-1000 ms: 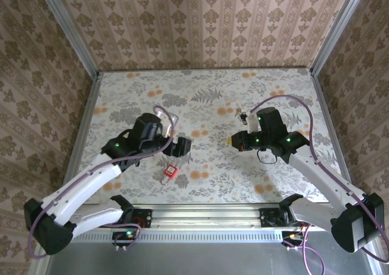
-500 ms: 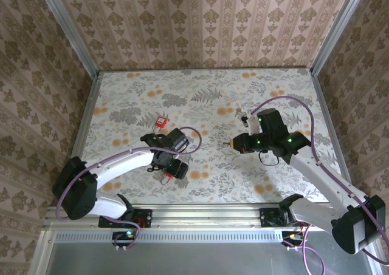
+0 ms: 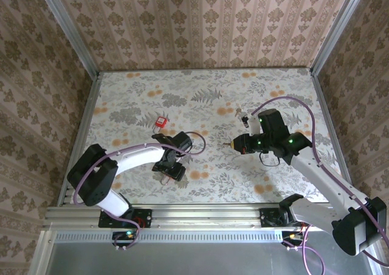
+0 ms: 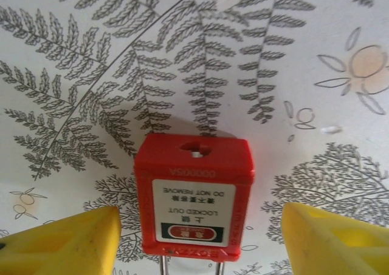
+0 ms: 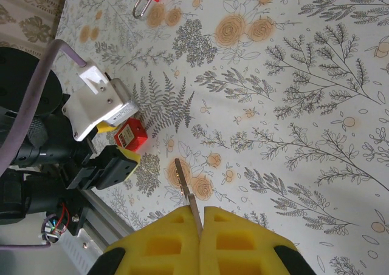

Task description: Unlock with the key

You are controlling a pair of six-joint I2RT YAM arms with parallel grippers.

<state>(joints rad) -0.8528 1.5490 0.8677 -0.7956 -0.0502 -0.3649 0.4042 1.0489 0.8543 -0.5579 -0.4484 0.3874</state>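
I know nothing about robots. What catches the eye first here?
A red padlock lies on the floral table, between the left gripper's open yellow fingers. To its right, the right gripper pinches a thin key. A second red padlock lies farther back.

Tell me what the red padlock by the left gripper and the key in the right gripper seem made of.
Padlock: probably plastic, a matte red moulded body with a printed label. Key: looks like metal, a thin grey blade with a dull sheen, pinched in the right gripper.
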